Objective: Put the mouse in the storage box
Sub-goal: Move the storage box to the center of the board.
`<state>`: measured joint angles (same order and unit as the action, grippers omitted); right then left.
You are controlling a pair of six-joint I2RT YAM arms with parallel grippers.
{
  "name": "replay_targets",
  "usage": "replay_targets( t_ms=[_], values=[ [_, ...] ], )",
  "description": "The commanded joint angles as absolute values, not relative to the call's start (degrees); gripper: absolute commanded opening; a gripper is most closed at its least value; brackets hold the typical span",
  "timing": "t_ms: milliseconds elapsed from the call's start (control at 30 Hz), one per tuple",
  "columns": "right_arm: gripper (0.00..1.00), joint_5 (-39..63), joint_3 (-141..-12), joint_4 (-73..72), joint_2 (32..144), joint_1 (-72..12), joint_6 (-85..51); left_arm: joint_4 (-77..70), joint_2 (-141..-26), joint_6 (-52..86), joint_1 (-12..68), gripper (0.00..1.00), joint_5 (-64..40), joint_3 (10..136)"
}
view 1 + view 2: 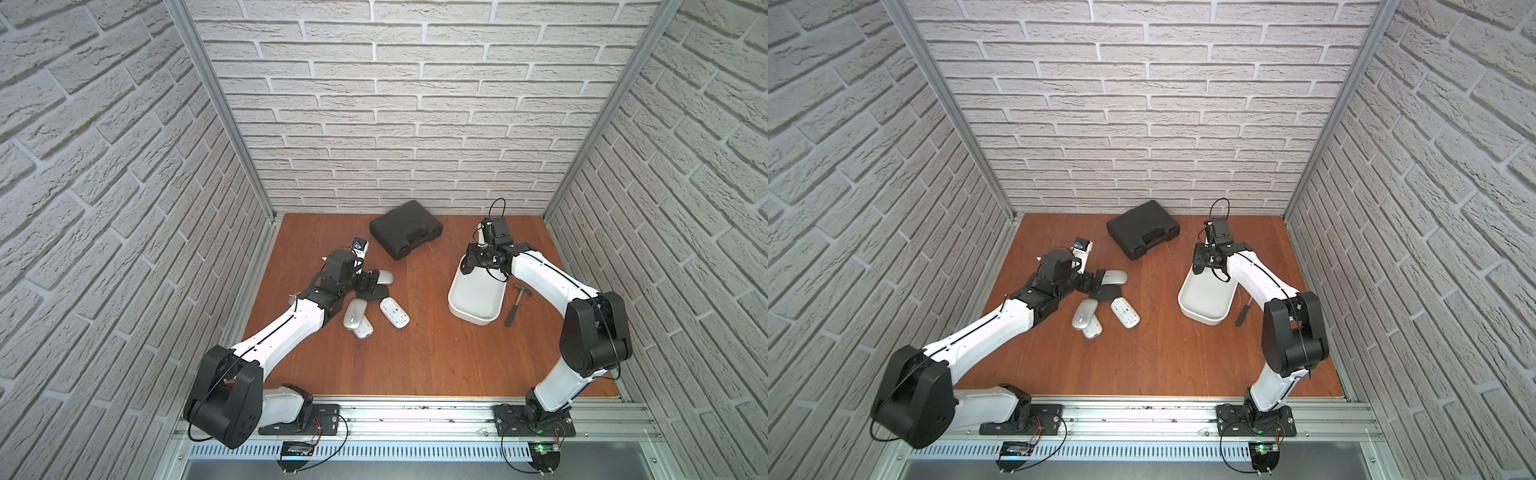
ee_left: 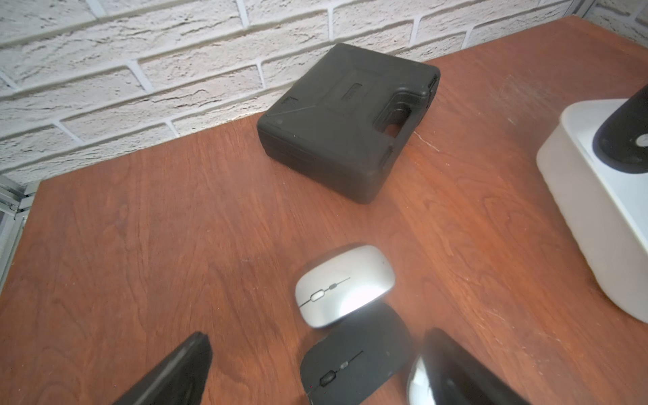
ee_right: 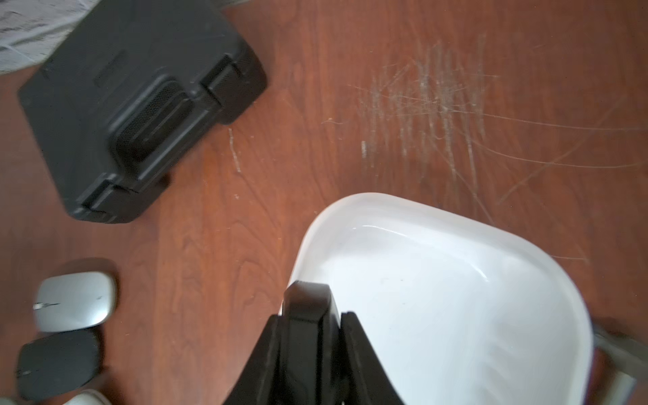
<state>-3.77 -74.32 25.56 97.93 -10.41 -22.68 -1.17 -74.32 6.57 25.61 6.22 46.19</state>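
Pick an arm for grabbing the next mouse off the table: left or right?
Left. The left hand is open well above the black mouse. The right hand is shut on a black object at the storage box, well away from that mouse.

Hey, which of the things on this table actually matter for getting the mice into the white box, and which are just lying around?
For the job:
- white box
- silver mouse
- black mouse
- three more mice beside them
- dark mouse pinched in the right fingers at the box's edge

Just lying about:
- black case
- hammer
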Motion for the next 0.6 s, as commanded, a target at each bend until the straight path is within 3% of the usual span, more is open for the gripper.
replay_targets(
  t_ms=[0, 233, 567],
  values=[
    [0.09, -10.7, -75.2, 28.2, 100.8, -9.5, -20.1, -2.7, -75.2, 7.8, 25.1, 0.98, 6.5, 45.6],
    [0.09, -10.3, -74.2, 22.0, 102.1, -9.5, -18.7, -3.1, -76.1, 8.4, 24.1, 0.98, 6.1, 44.7],
    [0.09, -7.6, -83.4, 17.2, 110.9, -11.4, -8.6, -3.3, -78.1, 9.7, 23.2, 0.98, 5.6, 44.4]
  ],
)
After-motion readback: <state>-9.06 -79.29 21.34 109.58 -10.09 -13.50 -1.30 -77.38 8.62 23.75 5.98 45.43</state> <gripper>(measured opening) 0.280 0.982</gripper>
